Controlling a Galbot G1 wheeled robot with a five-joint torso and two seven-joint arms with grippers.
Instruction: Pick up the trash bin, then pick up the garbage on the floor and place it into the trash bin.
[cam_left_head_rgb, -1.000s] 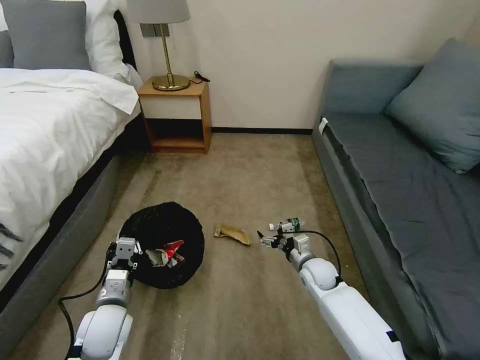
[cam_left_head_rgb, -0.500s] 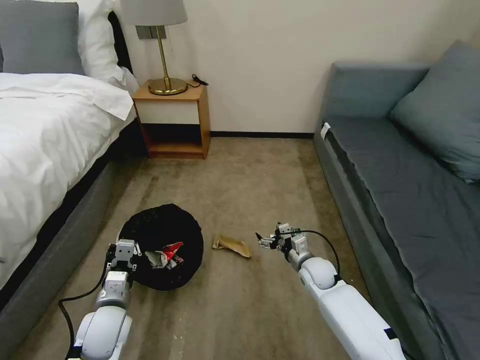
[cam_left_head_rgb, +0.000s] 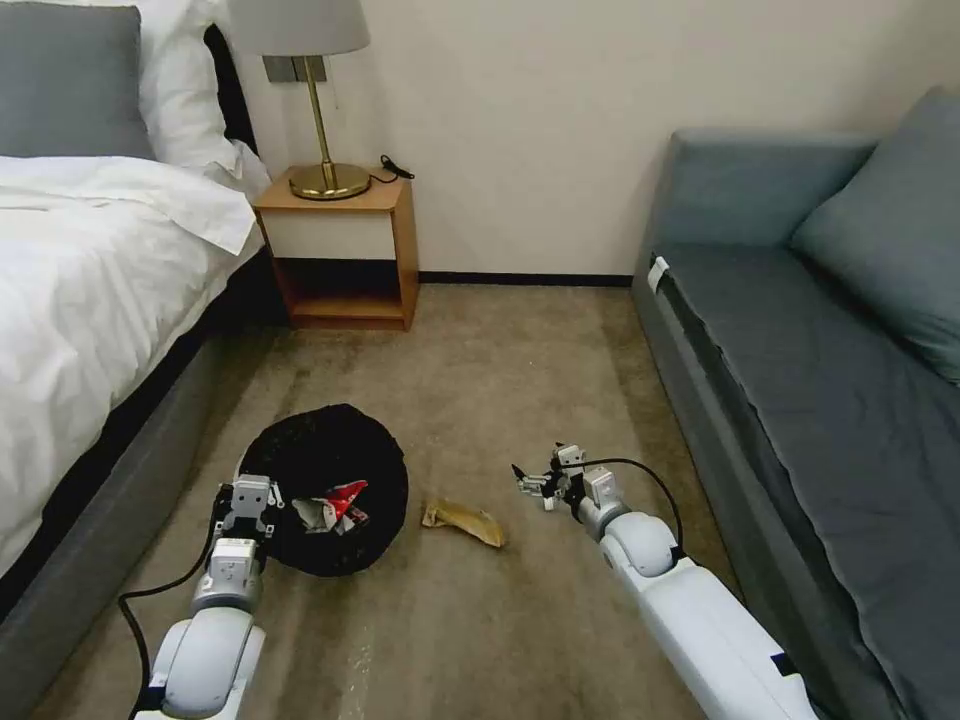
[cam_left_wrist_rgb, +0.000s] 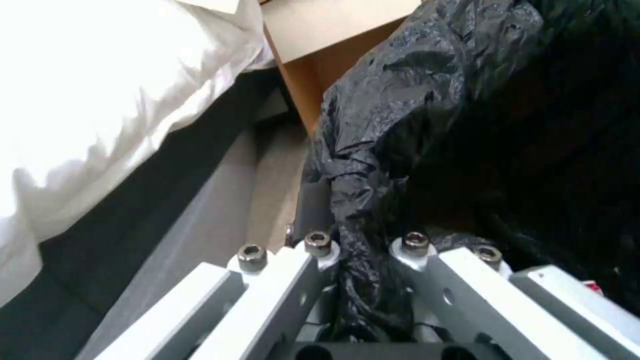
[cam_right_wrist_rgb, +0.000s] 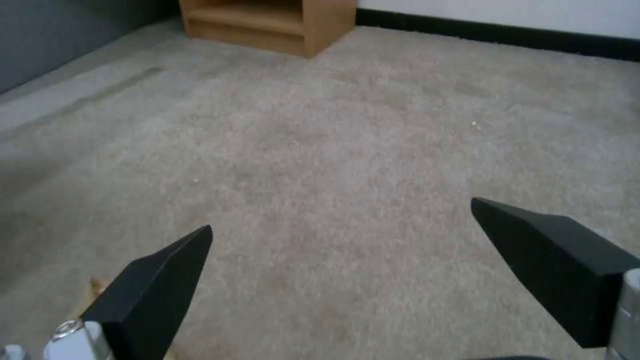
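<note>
Left end effector (cam_left_head_rgb: 247, 497) grips trash bin (cam_left_head_rgb: 330, 470).

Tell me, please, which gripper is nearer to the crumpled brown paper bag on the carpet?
The right. The right gripper hangs open just beside the brown paper bag, toward the sofa. The left gripper is farther off, across the trash bin, clamped on its bag-lined rim.

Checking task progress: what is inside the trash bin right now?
Inside the trash bin, gripped at its rim by the left gripper, lies a red-and-white crumpled packet. Anything beneath it is hidden by the black liner.
</note>
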